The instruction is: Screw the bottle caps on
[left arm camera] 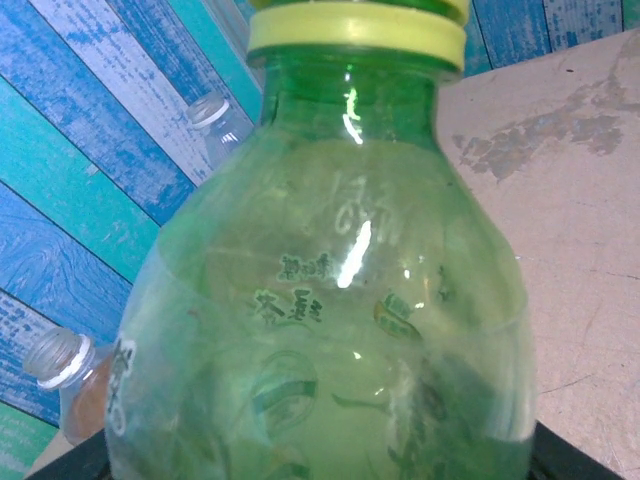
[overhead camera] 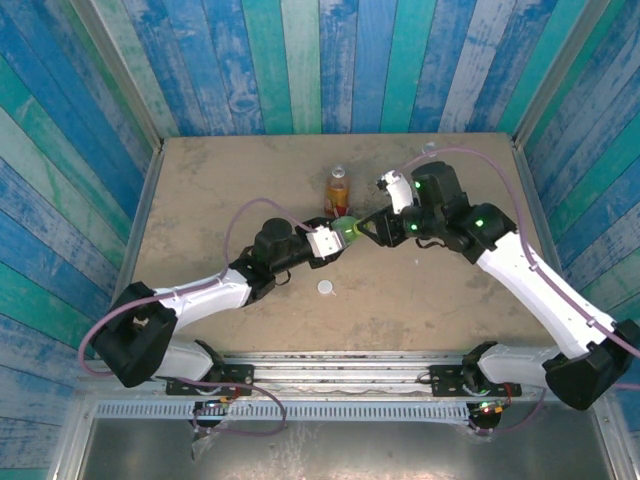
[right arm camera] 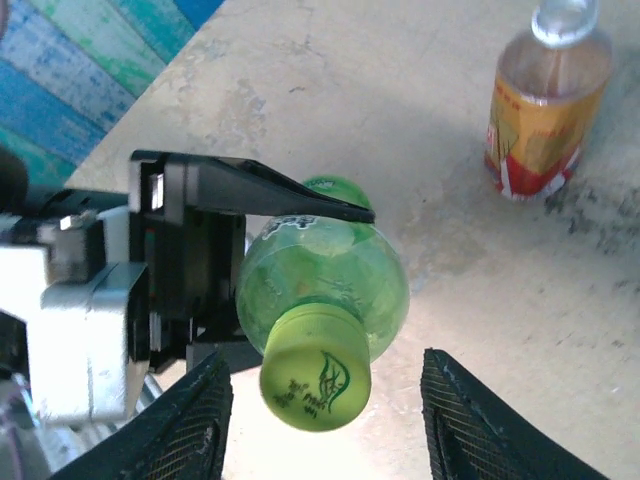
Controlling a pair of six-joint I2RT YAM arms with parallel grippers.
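**Green bottle clamped, cap between parted fingers**

Green bottle (left arm camera: 340,300) fills our left wrist view, pressed close to the lens, its neck topped by the yellow-green cap (right arm camera: 315,375). We see the left end effector (overhead camera: 338,237) closed on the bottle's body, with one black finger lying across the shoulder. The bottle is held near the middle of the table (overhead camera: 200,180) with its cap end turned toward the right arm.

The right end effector (right arm camera: 335,415) stands open. Its two dark fingers sit either side of the cap, with a gap showing on each side. We cannot tell whether the cap is screwed tight.

Behind them the amber bottle (right arm camera: 540,110) stands upright on the table with no cap on its neck. A loose white cap (overhead camera: 325,288) lies alone on the table, nearer the arm bases — well apart from every bottle. From the left wrist we also make out the clear bottle (left arm camera: 220,125), wearing no cap, in front of the striped wall (left arm camera: 80,200).
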